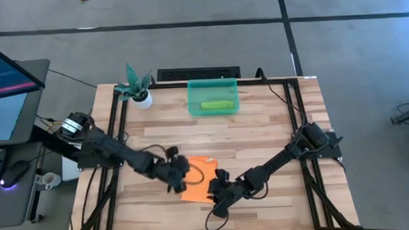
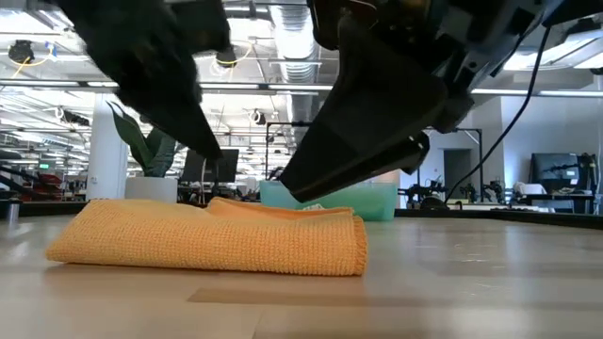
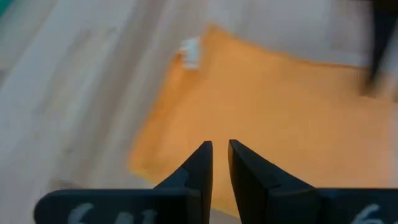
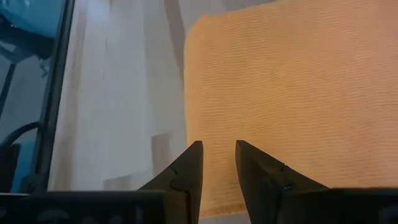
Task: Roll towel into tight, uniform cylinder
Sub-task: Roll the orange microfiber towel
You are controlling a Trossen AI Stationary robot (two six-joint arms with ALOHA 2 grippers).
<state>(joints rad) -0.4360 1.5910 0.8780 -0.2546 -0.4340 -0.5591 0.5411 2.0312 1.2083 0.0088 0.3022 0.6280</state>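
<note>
An orange woven cloth towel [image 1: 199, 178] lies flat and folded near the front middle of the pale wooden slatted desk [image 1: 273, 126]. In the low view it sits as a low, thick pad [image 2: 212, 240] with a looser fold lying across its top; it is not rolled.

The left claw [image 1: 176, 182] hangs over the towel's left edge. In its wrist view the two dark fingers [image 3: 198, 168] stand almost pressed together, only a thin gap between them, with nothing pinched; the towel [image 3: 261, 118] and a small white tag [image 3: 190, 52] at its edge lie beyond the tips.

The right claw [image 1: 218, 194] is at the towel's front right corner. Its fingers [image 4: 186, 171] are spread a little wider, the gap empty, poised just over the towel's [image 4: 292, 93] near edge.

Farther back on the desk stands a translucent green plastic bin [image 1: 213, 97] with a yellow-green object [image 1: 216, 104] inside, and to its left a small potted plant in a white pot [image 1: 138, 88].
</note>
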